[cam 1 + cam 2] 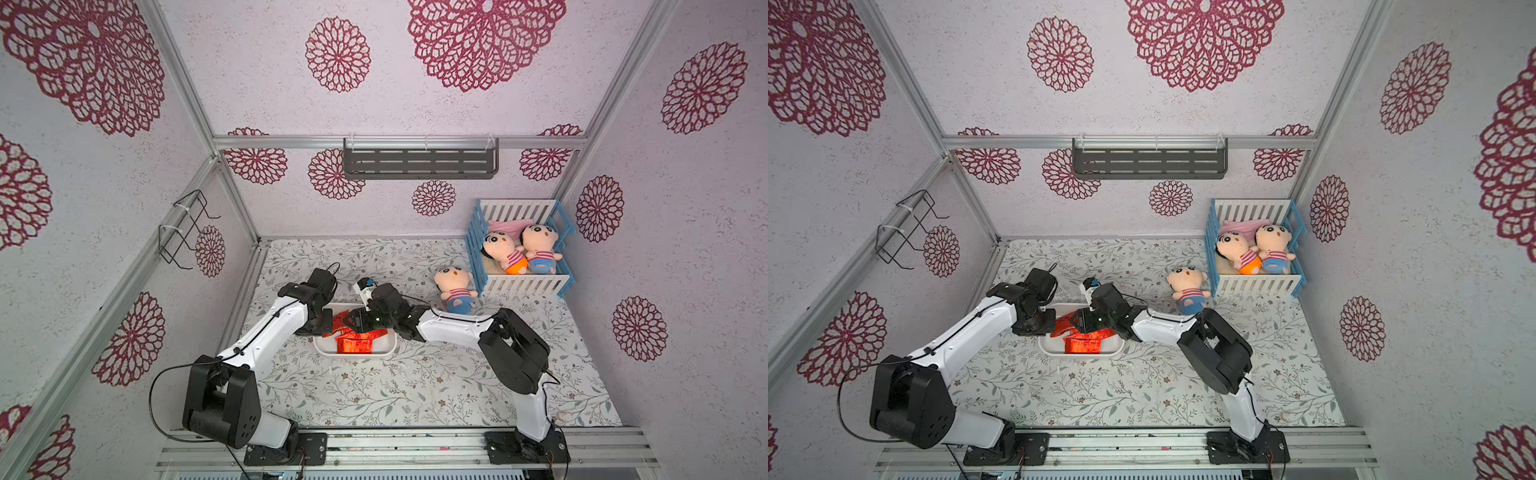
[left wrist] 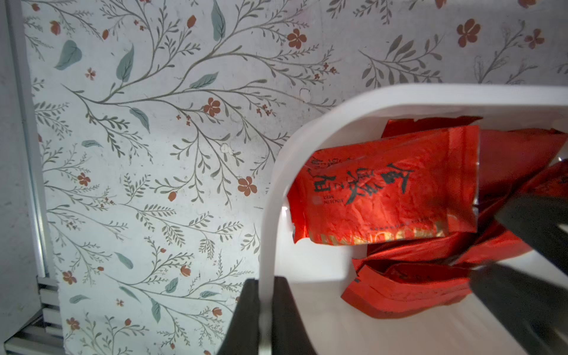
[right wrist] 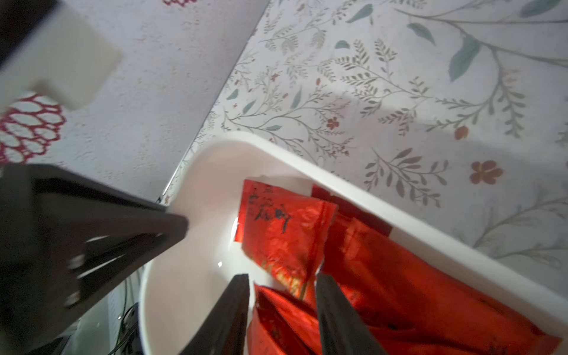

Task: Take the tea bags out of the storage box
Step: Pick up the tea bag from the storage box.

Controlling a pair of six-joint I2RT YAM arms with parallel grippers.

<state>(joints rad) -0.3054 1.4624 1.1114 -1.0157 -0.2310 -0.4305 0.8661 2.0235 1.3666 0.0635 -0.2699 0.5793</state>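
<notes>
The storage box [image 1: 388, 353] is a shallow white tub on the floral tabletop, seen in both top views [image 1: 1117, 351]. Several red foil tea bags [image 1: 353, 345] lie piled inside it. My left gripper [image 2: 266, 281] is shut on the box's rim [image 2: 270, 190] at its left end, one finger inside and one outside. A printed tea bag [image 2: 384, 190] lies flat near that end. My right gripper [image 3: 282, 276] reaches down into the box with its fingers a little apart. They straddle the edge of a tea bag [image 3: 285, 310] in the pile, and I see no firm pinch.
A plush doll [image 1: 455, 289] lies on the table right of the box. Behind it, a blue-and-white crib [image 1: 521, 286] holds two more dolls in the back right corner. A grey shelf [image 1: 419, 160] hangs on the back wall and a wire rack [image 1: 187, 228] on the left wall.
</notes>
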